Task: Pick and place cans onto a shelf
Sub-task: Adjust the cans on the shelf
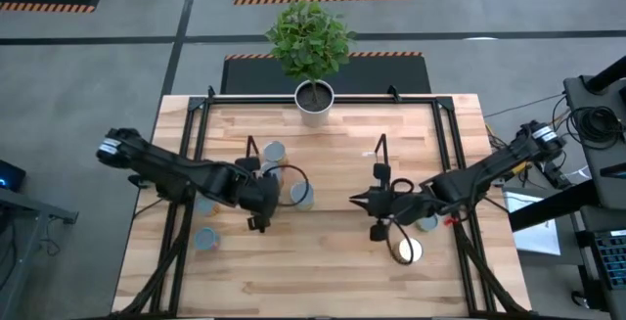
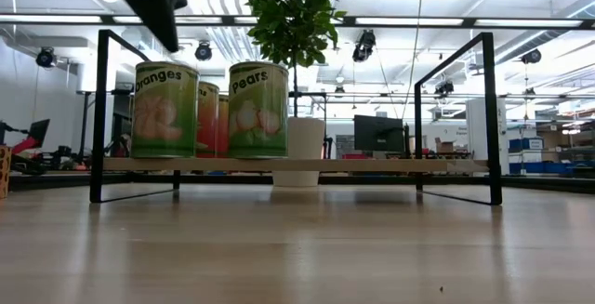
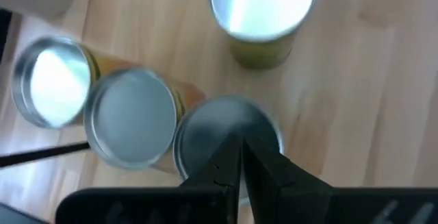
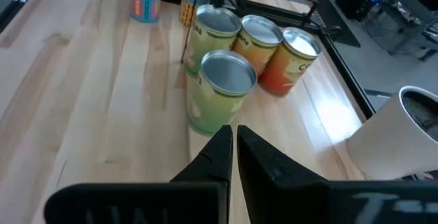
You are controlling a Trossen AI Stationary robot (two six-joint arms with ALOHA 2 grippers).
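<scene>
The left claw point(image 1: 262, 224), pressed together and empty, hangs over the cans point(image 1: 301, 196) on the shelf point(image 1: 381, 145). The right claw point(image 1: 354, 201) is also pinched closed, level above the bench point(image 1: 323, 261).

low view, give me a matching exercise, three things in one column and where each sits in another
Things:
1. oranges can
2. pears can
3. plant pot

Places:
A. behind the shelf, past its middle
B. on the shelf board, nearest its left end frame
C. on the shelf board, just right of the other labelled can

Pairs: 1-B, 2-C, 3-A
</scene>
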